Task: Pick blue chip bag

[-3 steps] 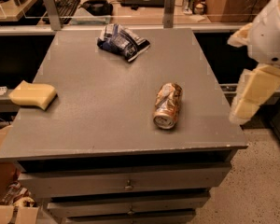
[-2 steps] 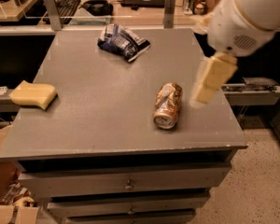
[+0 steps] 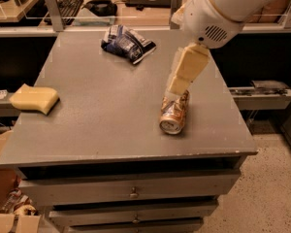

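The blue chip bag point(image 3: 127, 43), a crumpled dark-blue foil bag with white and silver patches, lies at the far middle of the grey table point(image 3: 97, 110). My gripper point(image 3: 178, 85), cream-coloured and hanging from the white arm point(image 3: 218, 8), hovers over the right half of the table. It is right above the far end of the crushed orange-gold can point(image 3: 174, 114). It is to the right of the bag and nearer the front, well apart from it.
A yellow sponge block point(image 3: 34, 98) lies near the table's left edge. The table has drawers point(image 3: 132, 193) below its front edge. A desk with a keyboard point(image 3: 69, 4) and other gear stands behind. Cardboard boxes point(image 3: 5, 212) sit on the floor at the lower left.
The arm has swung in from the right edge of the table toward the left. The gripper now hangs over the can. The bag, the can and the sponge have not moved.
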You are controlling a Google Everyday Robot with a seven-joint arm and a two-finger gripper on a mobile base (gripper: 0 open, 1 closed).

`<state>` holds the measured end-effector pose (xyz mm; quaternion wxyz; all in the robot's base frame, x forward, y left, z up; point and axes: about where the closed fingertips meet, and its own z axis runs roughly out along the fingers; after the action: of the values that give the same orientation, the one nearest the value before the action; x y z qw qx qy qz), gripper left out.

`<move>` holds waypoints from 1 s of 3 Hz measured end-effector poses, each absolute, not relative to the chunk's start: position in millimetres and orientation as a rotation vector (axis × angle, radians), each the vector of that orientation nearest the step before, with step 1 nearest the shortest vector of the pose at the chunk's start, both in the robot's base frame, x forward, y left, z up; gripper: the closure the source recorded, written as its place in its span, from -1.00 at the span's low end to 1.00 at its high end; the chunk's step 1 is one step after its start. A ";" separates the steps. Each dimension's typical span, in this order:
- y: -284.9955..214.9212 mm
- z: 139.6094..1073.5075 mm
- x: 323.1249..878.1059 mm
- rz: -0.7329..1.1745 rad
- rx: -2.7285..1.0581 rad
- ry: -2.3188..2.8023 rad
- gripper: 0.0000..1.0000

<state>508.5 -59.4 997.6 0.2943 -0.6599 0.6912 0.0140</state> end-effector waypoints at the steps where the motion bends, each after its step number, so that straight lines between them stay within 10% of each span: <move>1: -32.5 994.6 539.3 0.075 -1.706 1.796 -1.00; 3: 30.2 957.0 648.0 0.140 -1.585 1.748 -1.00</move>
<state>648.0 30.2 957.0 0.3790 -0.6206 0.6842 0.0546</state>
